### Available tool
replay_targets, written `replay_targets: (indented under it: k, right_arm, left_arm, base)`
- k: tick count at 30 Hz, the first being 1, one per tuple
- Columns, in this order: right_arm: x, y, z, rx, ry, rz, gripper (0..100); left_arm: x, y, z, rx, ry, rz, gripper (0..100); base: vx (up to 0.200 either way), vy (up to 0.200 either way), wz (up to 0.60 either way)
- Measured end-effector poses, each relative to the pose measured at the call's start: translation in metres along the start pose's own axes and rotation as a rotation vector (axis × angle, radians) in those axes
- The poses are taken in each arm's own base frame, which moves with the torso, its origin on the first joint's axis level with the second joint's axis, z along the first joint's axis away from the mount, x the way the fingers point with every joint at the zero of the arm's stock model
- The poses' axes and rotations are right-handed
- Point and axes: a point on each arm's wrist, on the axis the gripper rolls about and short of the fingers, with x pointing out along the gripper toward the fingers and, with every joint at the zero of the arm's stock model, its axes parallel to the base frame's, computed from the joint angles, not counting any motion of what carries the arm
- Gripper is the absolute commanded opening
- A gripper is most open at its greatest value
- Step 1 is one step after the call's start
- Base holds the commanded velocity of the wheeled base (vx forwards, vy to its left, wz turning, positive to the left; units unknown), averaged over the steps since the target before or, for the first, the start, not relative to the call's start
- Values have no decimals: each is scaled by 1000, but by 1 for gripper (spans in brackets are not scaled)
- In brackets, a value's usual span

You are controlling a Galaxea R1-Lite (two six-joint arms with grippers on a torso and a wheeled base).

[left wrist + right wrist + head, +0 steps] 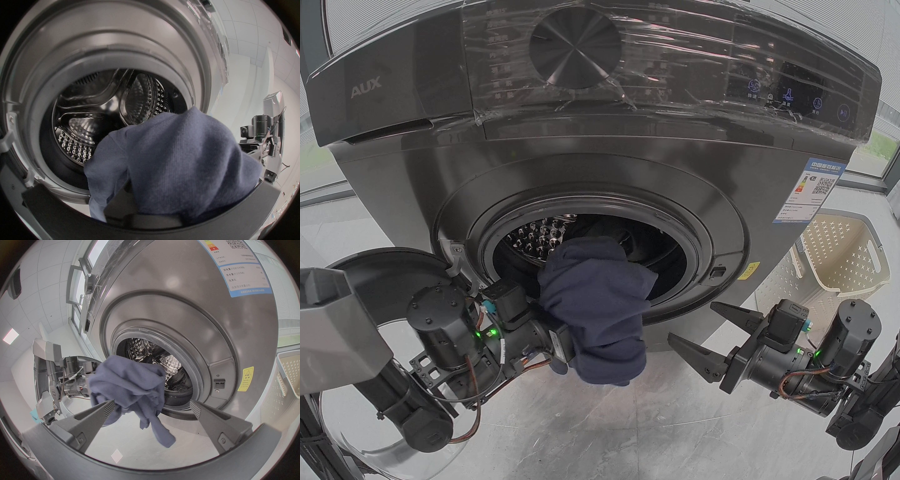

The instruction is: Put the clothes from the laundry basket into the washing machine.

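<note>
A pale grey, marble-veined tile floor (650,425) is carrying everything here. A dark grey front-loading washing machine (612,162) is standing directly on it. A cream perforated plastic laundry basket (844,256) is sitting on the same floor just beside the machine's right side, near its front corner.

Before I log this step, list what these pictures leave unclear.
Left gripper: the navy garment drapes over it, head and left wrist views.
Laundry basket: bottom hidden behind its own rim, head view.
Dark shape in the drum: too shadowed to identify, right wrist view.
</note>
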Motion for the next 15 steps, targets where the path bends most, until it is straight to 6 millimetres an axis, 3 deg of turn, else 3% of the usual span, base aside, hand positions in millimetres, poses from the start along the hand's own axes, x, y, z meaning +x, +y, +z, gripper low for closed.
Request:
replay_targets:
  k: [15]
  right_arm:
    - [0,5,-1,3,3,16,100]
  left_arm:
    - [71,17,-19,-16,-21,68,0]
  base:
    - [0,0,0]
